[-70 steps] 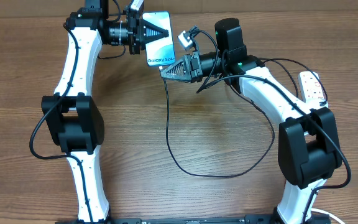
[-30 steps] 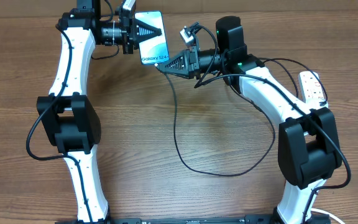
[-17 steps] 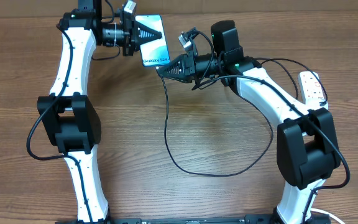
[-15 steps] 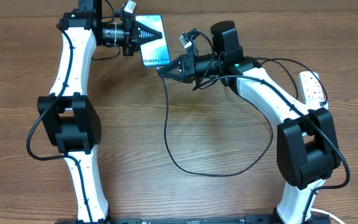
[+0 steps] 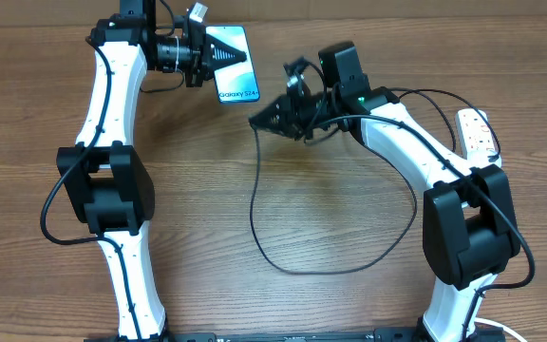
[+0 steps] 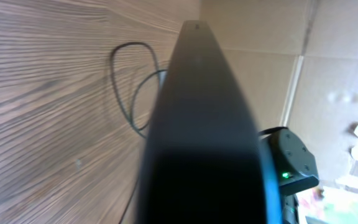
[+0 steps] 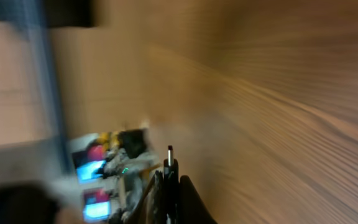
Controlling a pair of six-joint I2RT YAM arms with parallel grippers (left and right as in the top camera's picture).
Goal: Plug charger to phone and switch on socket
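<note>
Left gripper (image 5: pixel 228 55), upper left of the overhead view, is clamped on the phone (image 5: pixel 238 87). The cyan screen faces up, off the table (image 5: pixel 283 309). In the left wrist view the phone is seen as a dark edge. Right gripper (image 5: pixel 257 120), just right of and below the phone, is pinched on the charger (image 5: pixel 253 204) plug tip, not touching the phone. The cable loops down across the middle of the table. Power strip (image 5: pixel 478 133) sits at the far right edge. Right wrist view is blurred, tip (image 7: pixel 169 155) poking out between the fingers.

phone (image 5: pixel 240 82): cyan screen, dark blue text | charger (image 5: pixel 254 204): black | socket (image 5: pixel 478 133): white, red marks | table (image 5: pixel 207 237): brown wood grain
</note>
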